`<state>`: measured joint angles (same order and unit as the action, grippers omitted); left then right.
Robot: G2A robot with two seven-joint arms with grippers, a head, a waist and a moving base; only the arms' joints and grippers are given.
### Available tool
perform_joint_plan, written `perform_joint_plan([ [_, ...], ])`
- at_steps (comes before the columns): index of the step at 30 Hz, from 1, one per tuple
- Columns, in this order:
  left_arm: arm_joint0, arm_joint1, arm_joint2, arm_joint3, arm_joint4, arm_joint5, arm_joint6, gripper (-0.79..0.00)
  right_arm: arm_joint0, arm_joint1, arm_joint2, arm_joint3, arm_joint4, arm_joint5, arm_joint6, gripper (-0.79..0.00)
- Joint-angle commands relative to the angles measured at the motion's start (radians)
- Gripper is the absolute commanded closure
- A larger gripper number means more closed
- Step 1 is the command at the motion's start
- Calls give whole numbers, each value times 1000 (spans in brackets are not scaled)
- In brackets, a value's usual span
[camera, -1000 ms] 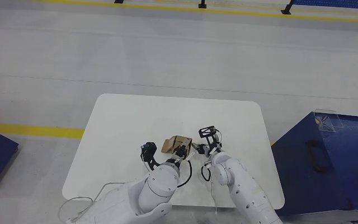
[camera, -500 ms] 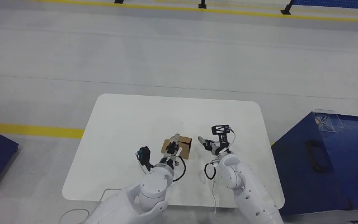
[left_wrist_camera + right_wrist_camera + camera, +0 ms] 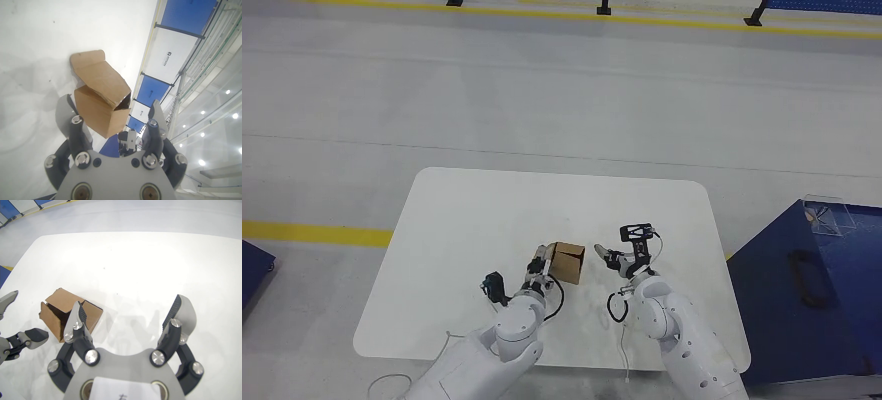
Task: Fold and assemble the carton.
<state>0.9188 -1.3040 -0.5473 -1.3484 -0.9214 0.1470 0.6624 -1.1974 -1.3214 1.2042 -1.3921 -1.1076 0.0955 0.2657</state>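
- Carton (image 3: 566, 262) stands on the white table (image 3: 492, 210) between both grippers, one end unfolded and showing a dark hollow.
- Left gripper (image 3: 109, 106): starting to close, fingers spread just beside it.
- Right gripper (image 3: 128, 303): spread wide, grasping nothing, near the carton's other side.

Factory hall: floor lines (image 3: 312, 234), blue barriers (image 3: 189, 17)

Bright, even overhead light, no hard shadows. White counter (image 3: 141, 262) is close to blown out in both wrist views, with little surface detail. Carton (image 3: 56, 315) throws only a faint soft shadow onto it. Ceiling lamps (image 3: 227, 91) glare as round white spots in the left wrist view. Strong fisheye bend at wrist-view edges: wall panels (image 3: 177, 51) curve. Top view flat, low contrast.
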Motion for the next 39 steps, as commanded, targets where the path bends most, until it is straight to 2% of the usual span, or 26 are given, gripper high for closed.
perform_joint_plan([
  [1,-5,-13,-5,26,-9,7,-4,-348,0,0,0,0,0,0,0,-785],
  [5,-5,-32,-24,66,-33,17,-13,-345,0,0,0,0,0,0,0,-785],
  [15,3,-67,-83,139,-85,34,-49,-256,0,0,0,0,0,0,0,-785],
  [21,9,-80,-118,162,-69,17,-54,-145,0,0,0,0,0,0,0,-785],
  [24,9,-88,-133,174,-68,28,-57,-120,0,0,0,0,0,0,0,-785],
  [27,13,-93,-145,178,-56,24,-63,-46,0,0,0,0,0,0,0,-785],
  [28,15,-95,-152,177,-51,19,-62,0,0,0,0,0,0,0,0,-785],
  [34,49,-97,-180,137,29,-27,-57,0,0,0,0,0,0,0,0,-785],
  [39,114,-84,-217,38,157,-98,-53,0,0,0,0,0,0,0,0,-785],
])
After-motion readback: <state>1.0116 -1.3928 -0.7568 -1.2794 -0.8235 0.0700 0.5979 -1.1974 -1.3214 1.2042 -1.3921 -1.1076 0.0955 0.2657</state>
